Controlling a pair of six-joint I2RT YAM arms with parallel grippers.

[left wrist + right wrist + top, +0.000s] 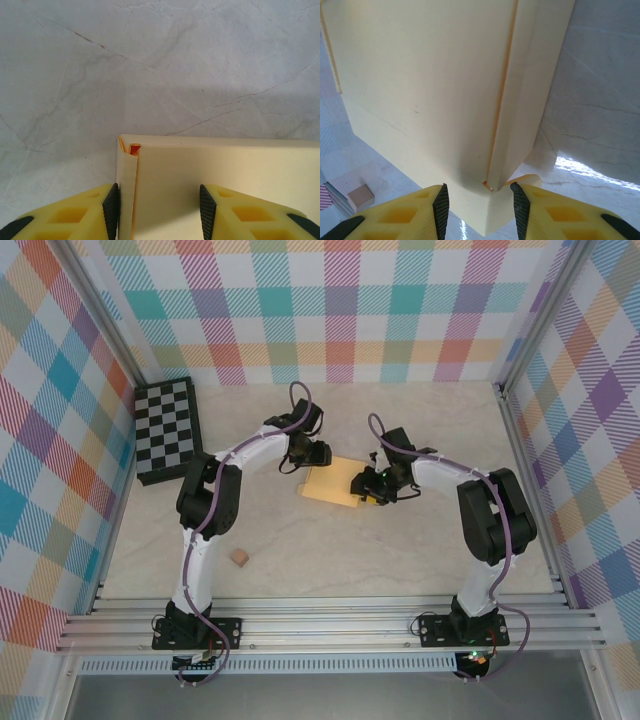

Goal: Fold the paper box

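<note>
Yellow fingers of the left tool (159, 210) and the right tool (479, 205) rest over the paper box (332, 483), near the middle of the worktop (300, 560).
Close before the wrist cameras we see each tool about half open, its black pads apart. The left tool sits at one corner of the flat folded box, its left pad against the narrow folded strip, and the card runs on under the other finger, so we see no pinch. The right tool is at the opposite side, with a corner and its fold ridge between the pads, also unclamped. A small tan cube (240, 558) lies well apart toward the near edge, and a chessboard (168, 430) lies in the far left corner.
</note>
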